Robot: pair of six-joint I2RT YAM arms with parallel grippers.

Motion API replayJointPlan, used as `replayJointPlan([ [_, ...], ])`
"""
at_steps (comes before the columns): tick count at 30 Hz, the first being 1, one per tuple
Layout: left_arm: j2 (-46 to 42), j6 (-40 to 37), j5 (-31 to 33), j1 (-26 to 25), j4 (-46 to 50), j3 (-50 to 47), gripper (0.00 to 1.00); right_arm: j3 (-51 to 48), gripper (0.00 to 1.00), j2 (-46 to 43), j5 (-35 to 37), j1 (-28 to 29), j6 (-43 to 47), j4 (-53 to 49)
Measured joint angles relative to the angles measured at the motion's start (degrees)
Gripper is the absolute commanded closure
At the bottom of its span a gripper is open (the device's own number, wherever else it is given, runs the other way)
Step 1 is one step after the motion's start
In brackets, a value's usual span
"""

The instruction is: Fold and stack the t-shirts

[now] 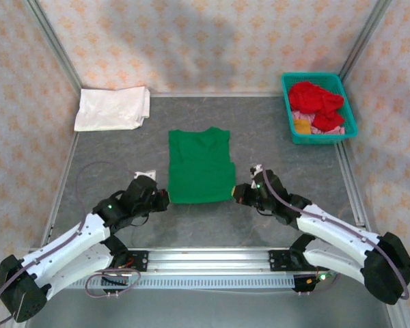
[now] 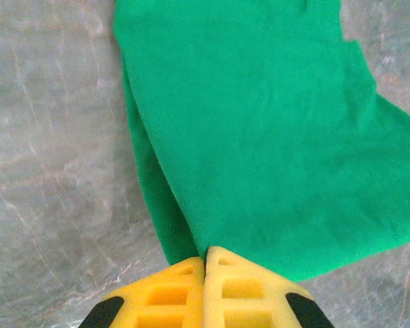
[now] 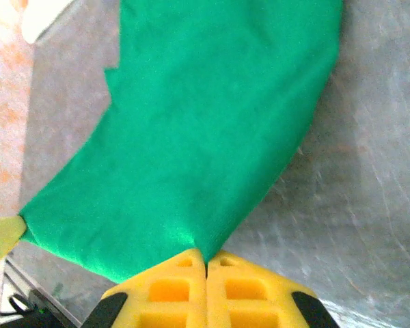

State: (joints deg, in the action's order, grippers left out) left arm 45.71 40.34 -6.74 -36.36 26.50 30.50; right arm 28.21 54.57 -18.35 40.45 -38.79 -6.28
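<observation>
Bright green t-shirt (image 1: 200, 166) is lying in the middle of the grey table (image 1: 287, 171) with its near hem held up by both grippers, its sleeves already turned in so that it is forming a narrow panel. Its long axis is running straight away from the arms, collar at the far end and hem at the near end. The hem is sitting directly between the two grippers, so each arm is equally close to its own corner. The left gripper (image 1: 162, 200) is pinching the near left corner, its yellow fingers fully closed with the cloth running out from their tips. The right gripper (image 1: 238, 194) is doing the same at the near right corner, also fully closed on the fabric. The coming move is probably a carry of the hem over toward the collar, which is calling for both arms to travel together along that axis. A folded white t-shirt (image 1: 113, 108) is resting at the far left corner, well apart. The teal basket (image 1: 324, 139) at the far right is holding a red t-shirt (image 1: 316, 99) over others.
</observation>
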Motion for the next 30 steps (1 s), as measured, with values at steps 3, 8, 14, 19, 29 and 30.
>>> replayJointPlan([
  [3, 1.4, -1.2, 1.1, 1.9, 0.3, 5.4, 1.0, 7.8, 1.0, 1.6, 1.9, -0.8, 1.4, -2.9],
  [8, 8.0, -3.4, -0.9, 10.6, -1.5, 11.8, 1.0, 18.3, 1.0, 10.6, 1.9, -5.9, 4.3, -3.6],
  [14, 20.9, -8.4, -3.1, 15.6, -1.9, 20.9, 1.0, 26.5, 1.0, 24.2, 0.1, -11.1, 7.6, -4.5],
  [19, 29.2, -11.6, -4.7, 19.0, -3.2, 26.5, 1.0, 32.3, 1.0, 32.6, -1.9, -13.7, 9.3, -4.4],
  [29, 41.8, -16.0, -5.5, 22.2, -2.9, 40.0, 1.0, 43.1, 1.0, 42.4, -4.7, -17.9, 11.0, -4.5],
  [30, 43.0, -16.4, -5.5, 22.4, -3.0, 41.5, 1.0, 44.4, 1.0, 43.5, -5.1, -18.4, 11.2, -4.5],
])
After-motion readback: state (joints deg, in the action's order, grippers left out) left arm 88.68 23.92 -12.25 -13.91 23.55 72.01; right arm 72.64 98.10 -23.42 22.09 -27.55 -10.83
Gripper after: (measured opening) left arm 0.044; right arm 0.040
